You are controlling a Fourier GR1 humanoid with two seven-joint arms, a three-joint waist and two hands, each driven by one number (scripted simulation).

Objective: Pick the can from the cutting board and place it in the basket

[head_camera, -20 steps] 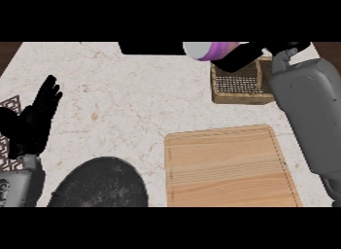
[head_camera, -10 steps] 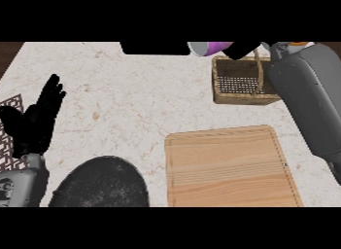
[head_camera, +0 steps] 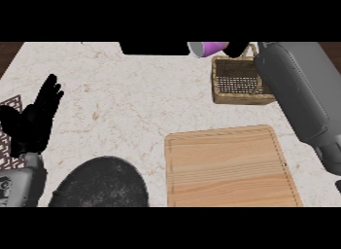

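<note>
At left edge, left hand [head_camera: 31, 120]: rests open above the table [head_camera: 123, 97], fingers straight and pointing up; it has kept the same pose through the last second and plays no part in the carry.
Near front, dark round plate [head_camera: 101, 185]: lies on the table just left of the board, untouched.
Centre right, board [head_camera: 230, 168]: bare now, nothing stands on it, so the pick is done.
Top centre, can [head_camera: 207, 48]: purple, tipped on its side with its pale end toward the left, held up at the far edge just left of the basket's rim; a second ago it was in about the same place, so it has hardly moved.
Right of it, basket [head_camera: 239, 80]: wicker, standing on the table beyond the board, with nothing inside yet.
Just right of the can, right hand: its black fingers show at the top edge, closed on the can's end, so it is holding the can.
Meaning for the task: the placing step is under way but not finished; in my judgement the can needs to come right, over the opening, before release.
</note>
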